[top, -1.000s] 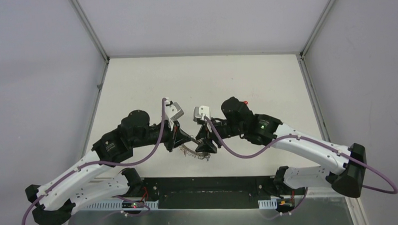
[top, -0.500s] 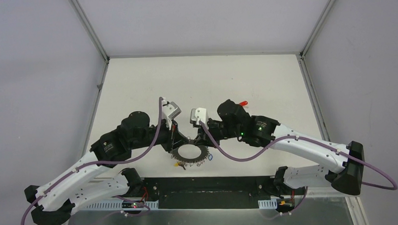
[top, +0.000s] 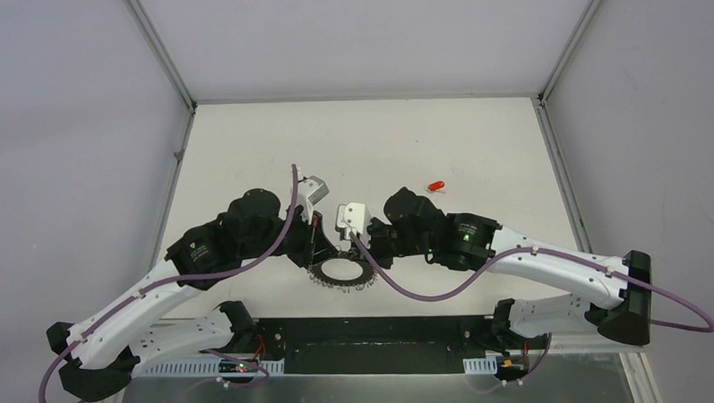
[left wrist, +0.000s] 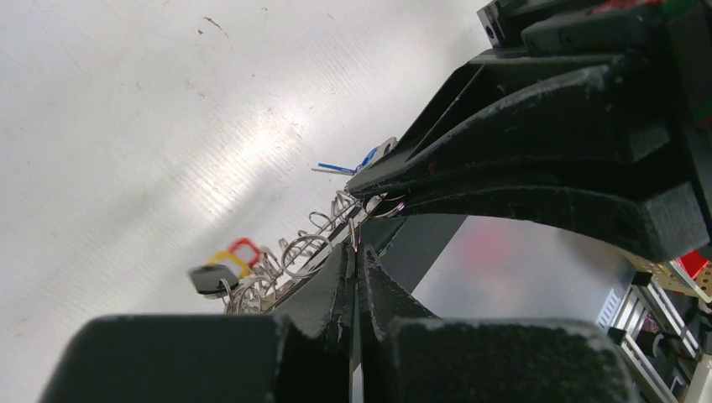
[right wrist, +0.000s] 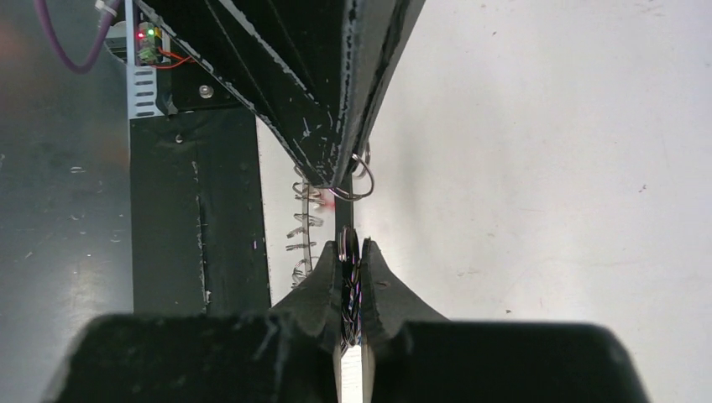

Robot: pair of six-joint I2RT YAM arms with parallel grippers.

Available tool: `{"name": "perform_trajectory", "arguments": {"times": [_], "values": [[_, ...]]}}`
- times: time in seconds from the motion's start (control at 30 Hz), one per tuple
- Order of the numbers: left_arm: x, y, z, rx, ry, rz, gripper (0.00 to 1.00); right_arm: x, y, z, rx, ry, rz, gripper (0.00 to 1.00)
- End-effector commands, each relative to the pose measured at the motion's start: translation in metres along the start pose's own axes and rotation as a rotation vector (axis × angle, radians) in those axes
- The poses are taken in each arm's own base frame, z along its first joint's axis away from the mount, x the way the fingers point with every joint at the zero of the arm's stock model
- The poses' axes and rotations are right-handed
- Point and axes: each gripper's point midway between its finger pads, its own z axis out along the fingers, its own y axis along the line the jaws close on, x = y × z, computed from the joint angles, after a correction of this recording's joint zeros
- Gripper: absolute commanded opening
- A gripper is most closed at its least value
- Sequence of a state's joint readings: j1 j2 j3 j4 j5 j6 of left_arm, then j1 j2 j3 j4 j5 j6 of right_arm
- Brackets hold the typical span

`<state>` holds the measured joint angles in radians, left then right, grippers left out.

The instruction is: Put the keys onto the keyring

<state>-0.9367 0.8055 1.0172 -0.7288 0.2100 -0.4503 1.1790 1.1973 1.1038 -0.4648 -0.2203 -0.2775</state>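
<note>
**Change noted.** Within the last second the keyring (top: pixel 367 275) has gone from a steeply tilted, lifted pose to being held near flat above the white table (top: pixel 369 147). The right gripper (right wrist: pixel 353 245), then half open, has pinched down to a sliver. Thin wire shows between its fingers (right wrist: pixel 382 285), so I judge it is nipping one of the keyring's wire loops (left wrist: pixel 306 248). The left gripper (left wrist: pixel 356 252) is clamped tight on a small wire loop at the keyring's far edge.

**Meaning.** The keyring is braced from two sides, and neither pincer carries a loose key. The red key (top: pixel 436 186) lies well beyond the keyring, off its far-right side. A blue tag (left wrist: pixel 369 156) shows just past the keyring's rim. I cannot tell whether it hangs on a loop.

**Materials.** The ring is flat dull-grey metal with bright, springy coiled loops. The tags are glossy oval plastic and the fingers are scuffed matte black.
</note>
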Motion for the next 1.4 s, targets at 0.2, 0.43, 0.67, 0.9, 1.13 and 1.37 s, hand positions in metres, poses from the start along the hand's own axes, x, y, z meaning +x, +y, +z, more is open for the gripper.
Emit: {"name": "perform_trajectory", "arguments": {"times": [0.2, 0.43, 0.67, 0.9, 1.13, 1.37], "values": [[-0.008, -0.008, -0.009, -0.012, 0.049, 0.009, 0.00, -0.011, -0.019, -0.016, 0.155, 0.033, -0.064, 0.00], [-0.009, -0.008, -0.008, -0.050, 0.119, -0.006, 0.00, -0.008, -0.029, -0.017, 0.264, 0.113, -0.088, 0.00], [-0.009, -0.011, -0.007, -0.075, 0.187, -0.042, 0.00, -0.004, -0.040, -0.018, 0.379, 0.169, -0.118, 0.00], [-0.013, -0.022, -0.011, -0.059, 0.223, -0.072, 0.00, 0.000, -0.050, -0.026, 0.481, 0.201, -0.138, 0.00], [-0.002, -0.024, -0.010, -0.060, 0.313, -0.104, 0.00, 0.001, -0.053, -0.028, 0.534, 0.227, -0.168, 0.00], [0.013, -0.015, -0.010, -0.128, 0.432, -0.109, 0.00, 0.001, -0.053, -0.031, 0.561, 0.236, -0.212, 0.00]]}}
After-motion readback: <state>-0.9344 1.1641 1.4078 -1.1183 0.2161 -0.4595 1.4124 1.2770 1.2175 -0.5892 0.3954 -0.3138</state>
